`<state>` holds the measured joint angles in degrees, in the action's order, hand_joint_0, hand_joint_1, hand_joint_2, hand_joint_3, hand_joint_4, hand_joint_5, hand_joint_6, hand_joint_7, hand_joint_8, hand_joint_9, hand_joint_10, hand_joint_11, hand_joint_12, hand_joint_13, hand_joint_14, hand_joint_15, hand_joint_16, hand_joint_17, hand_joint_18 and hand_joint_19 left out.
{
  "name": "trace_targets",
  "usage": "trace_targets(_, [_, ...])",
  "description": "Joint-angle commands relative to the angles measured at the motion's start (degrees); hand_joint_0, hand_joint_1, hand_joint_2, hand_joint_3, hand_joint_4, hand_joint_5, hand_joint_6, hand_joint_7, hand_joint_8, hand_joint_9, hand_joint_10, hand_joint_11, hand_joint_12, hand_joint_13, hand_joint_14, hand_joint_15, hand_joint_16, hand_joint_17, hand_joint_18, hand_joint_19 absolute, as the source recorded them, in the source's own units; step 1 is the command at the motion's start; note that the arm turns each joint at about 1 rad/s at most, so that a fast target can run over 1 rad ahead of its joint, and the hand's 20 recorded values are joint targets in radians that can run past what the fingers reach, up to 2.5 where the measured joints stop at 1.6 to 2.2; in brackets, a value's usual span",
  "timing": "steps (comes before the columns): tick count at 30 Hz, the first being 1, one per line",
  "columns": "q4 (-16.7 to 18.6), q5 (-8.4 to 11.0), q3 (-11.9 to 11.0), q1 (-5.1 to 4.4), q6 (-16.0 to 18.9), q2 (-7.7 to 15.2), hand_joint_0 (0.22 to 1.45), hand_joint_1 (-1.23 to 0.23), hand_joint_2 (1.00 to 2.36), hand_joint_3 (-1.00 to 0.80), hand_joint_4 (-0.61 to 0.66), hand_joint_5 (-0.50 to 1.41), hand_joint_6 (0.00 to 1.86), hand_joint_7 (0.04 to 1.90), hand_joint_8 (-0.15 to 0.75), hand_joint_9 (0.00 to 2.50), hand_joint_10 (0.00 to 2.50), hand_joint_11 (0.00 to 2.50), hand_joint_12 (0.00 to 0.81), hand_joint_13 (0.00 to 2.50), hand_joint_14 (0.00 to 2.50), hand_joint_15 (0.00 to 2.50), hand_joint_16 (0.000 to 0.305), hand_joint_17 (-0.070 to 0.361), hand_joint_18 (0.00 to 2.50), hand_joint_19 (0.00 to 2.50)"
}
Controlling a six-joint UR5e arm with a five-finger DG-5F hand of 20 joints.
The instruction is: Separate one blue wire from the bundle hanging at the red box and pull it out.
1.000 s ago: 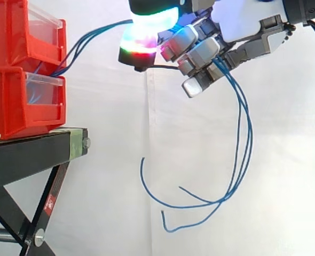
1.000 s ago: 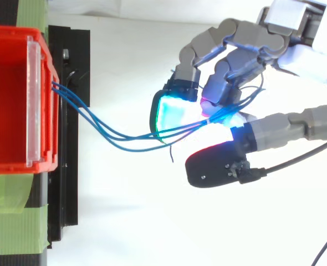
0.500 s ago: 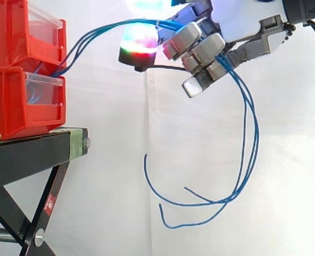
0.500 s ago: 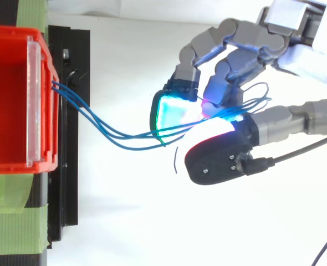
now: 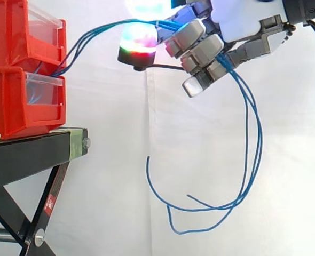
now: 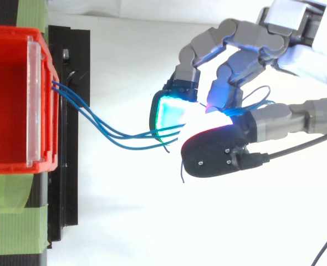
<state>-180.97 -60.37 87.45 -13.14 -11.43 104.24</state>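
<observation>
Three blue wires (image 5: 93, 33) leave the stacked red bins (image 5: 10, 101) and rise rightward into my hand (image 5: 203, 50) near the top of the side view. The hand's fingers are curled and its thumb closes against them, pinching the wires together. Past the hand the wires drop in a long loop (image 5: 251, 160), and their loose ends curl up at the lower middle. From above, the wires (image 6: 113, 133) run from the bin's (image 6: 8, 100) front edge to the glowing fingertips (image 6: 169, 113), where the thumb (image 6: 213, 155) covers them. The three strands do not all stay bunched; one stands apart in a loose loop by the fingers.
The bins rest on a black stand (image 5: 34, 152) with slanted legs, with green tape (image 6: 19, 227) at its edge in the top view. A white curtain (image 5: 285, 160) hangs behind. Open air lies below and right of the hand.
The thumb has swung left and closed further over the wires. The hanging loop and the loose ends have shifted slightly down and to the right.
</observation>
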Motion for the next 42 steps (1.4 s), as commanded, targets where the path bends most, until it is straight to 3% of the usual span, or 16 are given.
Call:
trace_targets(1, [0.0,-0.01,0.0,-0.04,0.0,0.0,0.61,-0.72,1.02,-0.2,0.07,-0.18,0.94,0.91,0.303,0.94,0.77,1.47,0.418,0.94,0.79,1.45,0.051,0.114,0.87,0.8])
trace_targets(4, [0.0,-0.01,0.0,-0.04,0.0,0.0,0.62,-0.75,1.02,-0.17,0.04,-0.18,0.94,0.93,0.31,0.94,0.8,1.44,0.429,0.94,0.82,1.44,0.052,0.118,0.88,0.79])
trace_targets(8, [0.0,-0.01,0.0,-0.04,0.0,0.0,0.63,-0.88,1.02,-0.13,0.09,-0.2,0.94,0.92,0.304,0.9,0.74,1.51,0.435,0.94,0.69,1.52,0.053,0.119,0.87,0.77])
trace_targets(13, [0.0,-0.01,0.0,0.05,0.0,0.0,0.65,-0.93,1.02,-0.12,0.12,-0.21,0.95,0.91,0.298,0.85,0.66,1.57,0.437,0.92,0.64,1.57,0.053,0.12,0.86,0.75])
trace_targets(25, [-0.1,-0.01,0.0,0.05,0.1,0.0,0.62,-0.99,1.01,-0.35,0.17,-0.23,0.94,0.89,0.312,0.79,0.65,1.56,0.433,0.89,0.59,1.59,0.055,0.123,0.83,0.74])
trace_targets(30, [-0.1,-0.01,0.0,0.14,0.2,0.0,0.61,-0.95,1.01,-0.4,0.18,-0.23,0.94,0.86,0.317,0.79,0.68,1.52,0.436,0.9,0.59,1.59,0.054,0.122,0.84,0.74])
trace_targets(36, [-0.1,-0.01,0.0,0.05,0.1,0.0,0.55,-0.72,1.01,-0.43,0.17,-0.21,0.93,0.86,0.323,0.87,0.73,1.48,0.427,0.89,0.75,1.47,0.054,0.122,0.85,0.78])
trace_targets(42, [-0.1,-0.01,0.0,0.14,0.1,0.0,0.54,-0.65,1.01,-0.43,0.17,-0.21,0.93,0.86,0.324,0.89,0.73,1.47,0.431,0.88,0.8,1.45,0.054,0.121,0.85,0.79])
